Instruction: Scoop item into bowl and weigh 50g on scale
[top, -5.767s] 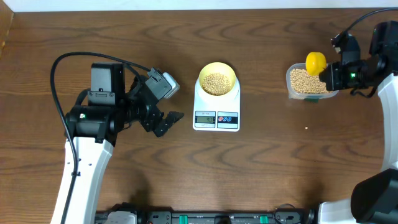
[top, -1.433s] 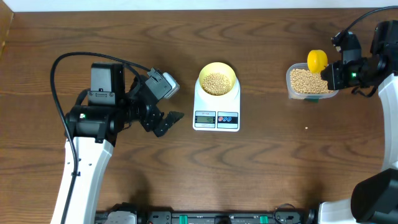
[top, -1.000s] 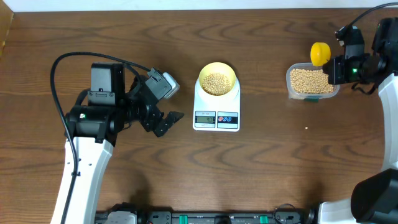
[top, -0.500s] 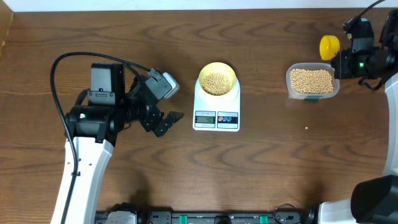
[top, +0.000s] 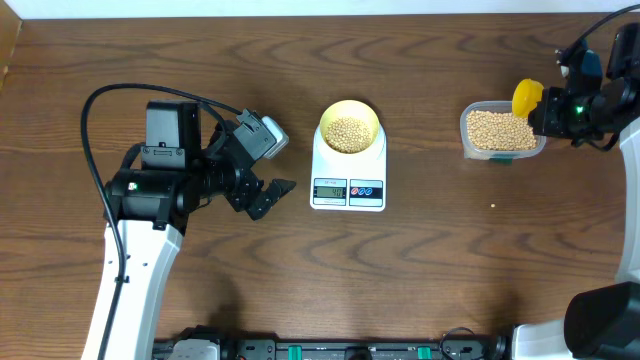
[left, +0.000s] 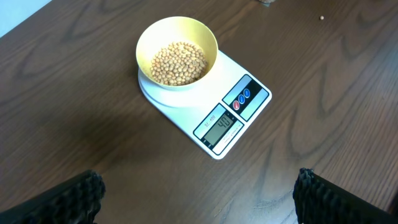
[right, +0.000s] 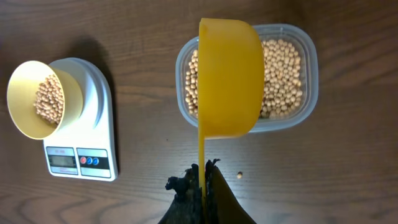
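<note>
Small round pale-yellow bowl (left: 177, 25) sits on the white rectangular digital scale (left: 249, 112) and is partly filled with small tan beans (left: 179, 62), so some scooping is done. The display digits look short of target but are too blurry to be sure. Right gripper (right: 202, 186) is clenched on the handle of the bright yellow plastic scoop (right: 229, 81), which is tipped on its side over the clear rectangular bean tub (right: 313, 68); can't tell if it's loaded. Left gripper (top: 265, 198) is parked left of the scale, jaws wide, empty. Likely left: more scoops, check the reading.
</note>
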